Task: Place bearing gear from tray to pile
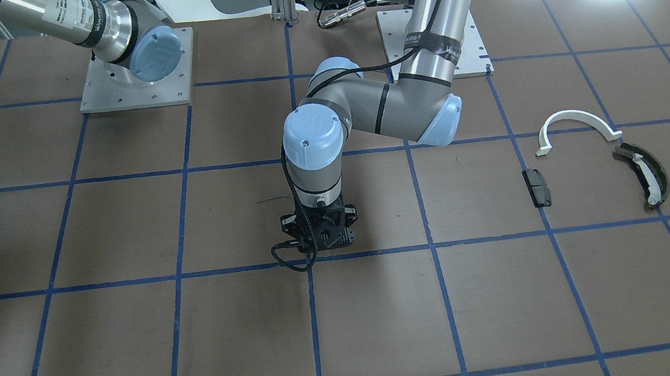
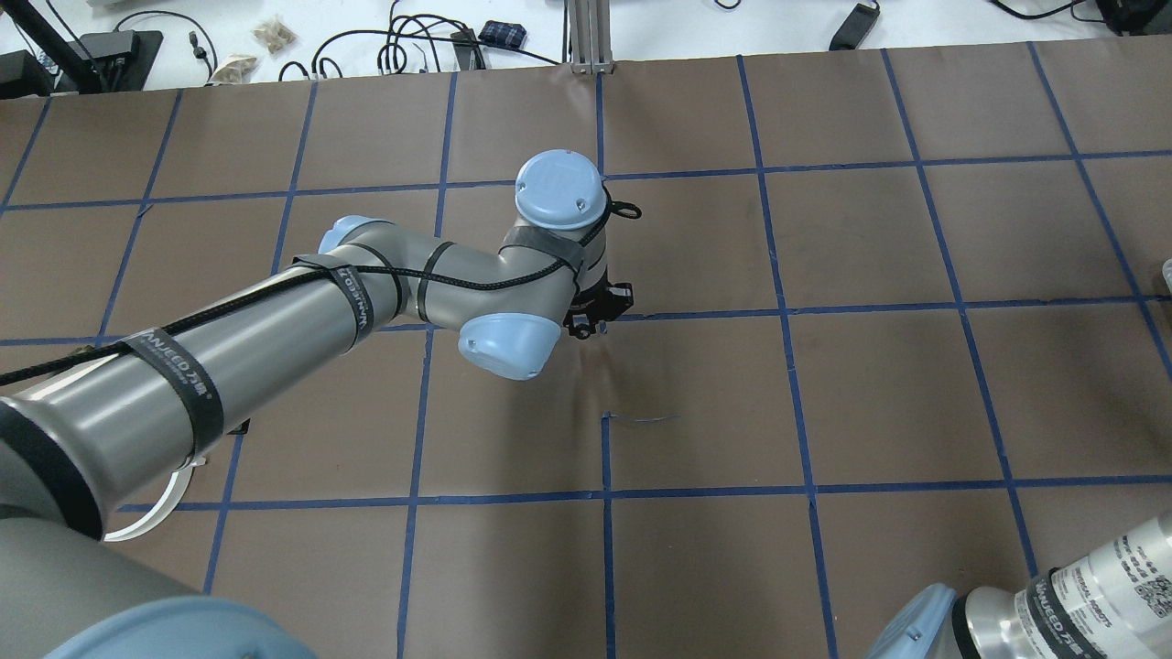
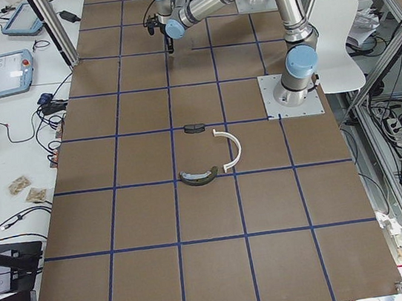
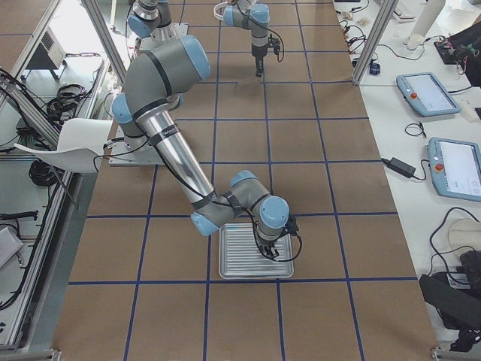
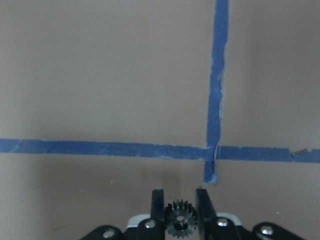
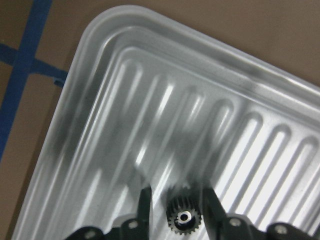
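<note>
My left gripper [image 5: 180, 194] is shut on a small dark bearing gear [image 5: 180, 220] and holds it over a blue tape crossing at the table's middle [image 1: 324, 243]. My right gripper [image 6: 177, 191] is down in the ribbed metal tray [image 6: 150, 100], its open jaws either side of a second dark gear [image 6: 182, 216] with small gaps. The pile lies towards the robot's left end: a white half-ring arc [image 1: 576, 120], a dark olive curved piece with a white strip [image 1: 647, 175] and a small black block [image 1: 537, 187]. The left gripper is far from the pile.
The table is brown with a blue tape grid [image 2: 787, 311]. The tray [image 4: 237, 263] lies at the robot's right end. Arm base plates [image 1: 135, 72] are at the robot's edge. Tablets and cables lie on the white bench [image 4: 428, 94] across the table.
</note>
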